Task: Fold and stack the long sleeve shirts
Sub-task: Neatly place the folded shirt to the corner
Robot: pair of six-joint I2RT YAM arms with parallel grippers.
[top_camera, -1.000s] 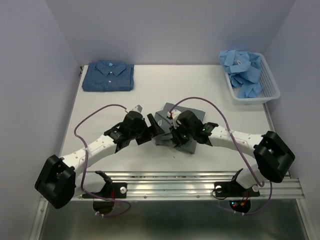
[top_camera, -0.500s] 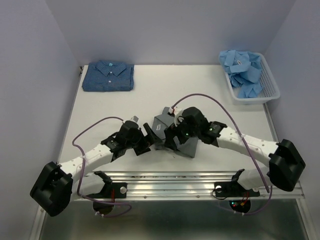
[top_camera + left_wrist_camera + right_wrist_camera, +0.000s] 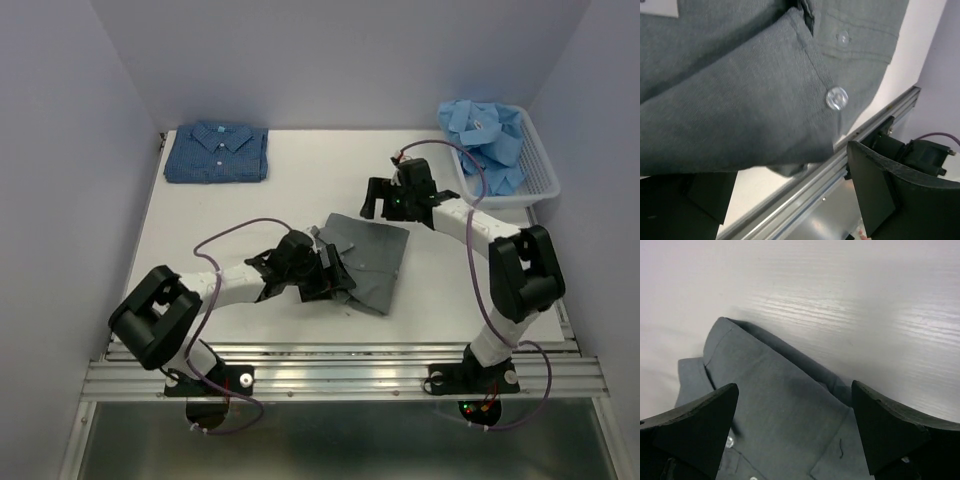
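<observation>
Grey shirt point(image 3: 368, 258): folded, mid-table point(image 3: 300, 170), toward the near edge.
Left pincer point(image 3: 337, 281): spread wide, gripping nothing, nosed against the shirt's near-left edge.
Right pincer point(image 3: 376, 203): wide open, empty, over the shirt's far edge.
Dark blue shirt point(image 3: 217, 152): folded, far left, well apart.
Risk: I'd guess a finger snagging the cloth drags the fold open, or a loose lift to the far-left shirt spills it.

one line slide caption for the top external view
Open left claw and open right claw flank the folded grey shirt; folded dark blue shirt far left, light blue shirts in white basket.
</observation>
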